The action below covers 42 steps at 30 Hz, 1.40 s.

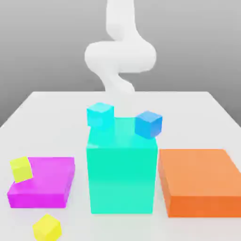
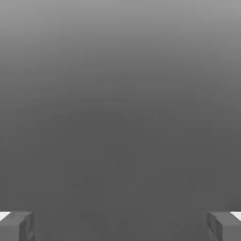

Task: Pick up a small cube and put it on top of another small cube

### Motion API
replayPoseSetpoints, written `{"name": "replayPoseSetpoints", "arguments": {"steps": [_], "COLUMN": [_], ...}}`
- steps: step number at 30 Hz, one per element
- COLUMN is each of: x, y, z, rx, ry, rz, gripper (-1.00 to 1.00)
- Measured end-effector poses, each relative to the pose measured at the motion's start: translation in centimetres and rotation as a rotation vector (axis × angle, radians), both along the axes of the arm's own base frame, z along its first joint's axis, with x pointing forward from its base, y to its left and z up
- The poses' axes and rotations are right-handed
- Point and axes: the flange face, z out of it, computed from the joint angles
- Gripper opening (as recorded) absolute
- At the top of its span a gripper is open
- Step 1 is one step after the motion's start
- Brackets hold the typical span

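from the exterior view's left i see one small plain yellow cube [image 1: 21,169] tilted on the near left corner of a flat magenta block [image 1: 43,182]; a second small yellow cube [image 1: 47,228] lies on the white bench [image 1: 197,106] just in front; a small cyan cube [image 1: 100,115] and a small blue cube [image 1: 148,124] sit atop the tall teal block [image 1: 122,174]; then a wide orange block [image 1: 200,181]; my hand [image 2: 120,226] has its fingers [image 2: 16,226] spread wide, pinching nothing.
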Motion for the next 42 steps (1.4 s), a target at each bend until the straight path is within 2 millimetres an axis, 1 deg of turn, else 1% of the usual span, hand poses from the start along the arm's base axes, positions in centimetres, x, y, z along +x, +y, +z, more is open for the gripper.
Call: {"name": "replayPoseSetpoints", "arguments": {"steps": [2, 5, 8, 10, 14, 16, 19, 22, 25, 28, 31, 33, 36, 39, 42], "x": [-0.7, -1.5, -1.8, -1.7, -1.0, -0.4, 0.9, 2.6, 4.5, 6.5, 8.6, 9.9, 11.7, 13.1, 14.1], "y": [-2.1, -5.2, -8.3, -10.4, -14.5, -16.3, -18.8, -20.9, -22.4, -23.3, -23.5, -23.2, -22.3, -20.8, -18.7], "z": [0.3, 0.2, -0.5, -1.3, -3.7, -5.3, -8.2, -11.7, -15.7, -20.3, -25.3, -28.8, -34.3, -39.9, -45.7], "rx": [-0.074, -0.174, -0.268, -0.327, -0.439, -0.491, -0.565, -0.634, -0.697, -0.755, -0.808, -0.839, -0.883, -0.921, -0.951], "ry": [0.000, 0.005, 0.018, 0.031, 0.063, 0.083, 0.117, 0.153, 0.190, 0.227, 0.262, 0.283, 0.311, 0.333, 0.347], "rz": [0.068, 0.165, 0.264, 0.330, 0.474, 0.551, 0.673, 0.806, 0.951, 1.109, 1.280, 1.401, 1.594, 1.800, 2.020], "gripper": [0.00, 0.00, 0.00, 0.00, 0.00, 0.00, 0.00, 0.00, 0.00, 0.00, 0.00, 0.00, 0.00, 0.00, 0.00]}}
